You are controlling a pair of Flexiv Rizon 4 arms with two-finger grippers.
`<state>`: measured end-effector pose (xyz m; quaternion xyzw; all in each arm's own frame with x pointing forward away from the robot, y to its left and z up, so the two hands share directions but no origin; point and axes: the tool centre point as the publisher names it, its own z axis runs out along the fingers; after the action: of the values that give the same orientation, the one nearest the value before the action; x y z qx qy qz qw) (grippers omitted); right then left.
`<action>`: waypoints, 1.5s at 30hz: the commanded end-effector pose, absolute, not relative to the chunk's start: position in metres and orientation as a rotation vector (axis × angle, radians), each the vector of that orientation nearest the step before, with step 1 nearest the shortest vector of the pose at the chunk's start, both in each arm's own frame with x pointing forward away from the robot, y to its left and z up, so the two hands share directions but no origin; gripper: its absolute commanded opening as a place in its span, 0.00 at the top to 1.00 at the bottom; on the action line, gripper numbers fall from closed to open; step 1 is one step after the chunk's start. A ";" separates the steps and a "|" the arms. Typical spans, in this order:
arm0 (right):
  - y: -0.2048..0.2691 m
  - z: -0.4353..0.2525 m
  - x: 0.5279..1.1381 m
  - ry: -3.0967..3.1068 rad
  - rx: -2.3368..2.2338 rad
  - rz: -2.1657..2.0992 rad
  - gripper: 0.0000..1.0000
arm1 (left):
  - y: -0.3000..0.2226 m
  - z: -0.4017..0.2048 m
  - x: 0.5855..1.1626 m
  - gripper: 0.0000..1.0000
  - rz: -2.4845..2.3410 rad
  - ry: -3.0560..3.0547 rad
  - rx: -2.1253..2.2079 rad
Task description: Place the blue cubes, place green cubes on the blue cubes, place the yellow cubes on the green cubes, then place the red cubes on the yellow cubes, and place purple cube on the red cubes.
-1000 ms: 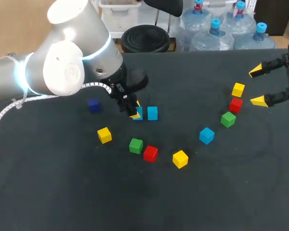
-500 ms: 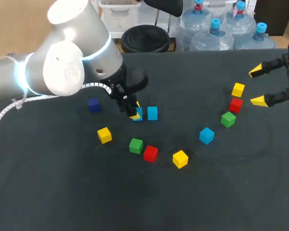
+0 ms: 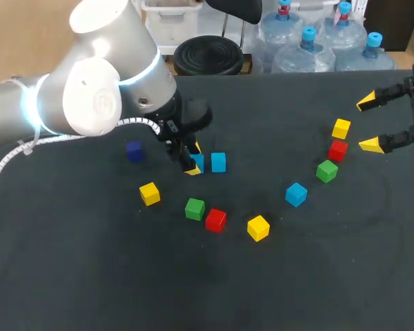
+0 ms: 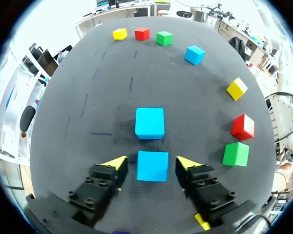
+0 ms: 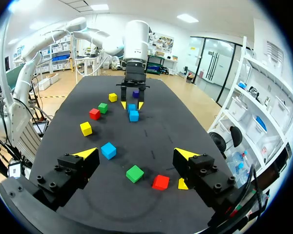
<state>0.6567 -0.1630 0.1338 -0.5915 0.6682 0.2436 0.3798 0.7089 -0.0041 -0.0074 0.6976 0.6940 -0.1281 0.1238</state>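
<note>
Left gripper (image 4: 151, 165): fingers parted, one on each side of the first blue cube (image 4: 152, 166), with a gap at each side.
First blue cube: on the table (image 3: 90, 276), just beside the second blue cube (image 4: 149, 123).
Third blue cube (image 3: 296, 194): well apart, near a green cube (image 3: 326, 170).
Right gripper (image 5: 135, 153): spread wide, holding nothing, at the table's right side.
Purple cube (image 3: 134, 150): alone, beside the left arm.

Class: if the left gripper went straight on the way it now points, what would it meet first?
Most likely the blue cube between the open fingers of the left gripper, with the table right beneath; its height above the cube is unclear.
</note>
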 end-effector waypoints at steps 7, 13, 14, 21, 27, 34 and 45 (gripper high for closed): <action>-0.163 0.133 0.657 1.704 -1.510 0.623 0.00 | -0.005 -0.007 0.713 0.00 -0.374 2.026 2.040; -0.163 0.133 0.657 1.704 -1.510 0.623 0.00 | -0.006 -0.007 0.715 0.17 -0.373 2.019 2.041; -0.163 0.133 0.657 1.704 -1.510 0.623 0.00 | -0.006 -0.007 0.715 0.21 -0.372 2.018 2.041; -0.163 0.133 0.657 1.704 -1.510 0.623 0.00 | -0.006 -0.007 0.715 0.41 -0.371 2.014 2.045; -0.163 0.133 0.657 1.704 -1.510 0.623 0.00 | -0.007 -0.007 0.715 0.51 -0.371 2.016 2.046; -0.163 0.133 0.657 1.704 -1.510 0.623 0.00 | -0.007 -0.008 0.716 0.53 -0.369 2.021 2.044; -0.163 0.133 0.657 1.704 -1.510 0.623 0.00 | -0.008 -0.009 0.717 0.52 -0.364 2.026 2.048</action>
<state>0.6567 -0.1630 0.1338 -0.5915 0.6682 0.2437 0.3798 0.7137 -0.0066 -0.0082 0.6991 0.6933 -0.1249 0.1224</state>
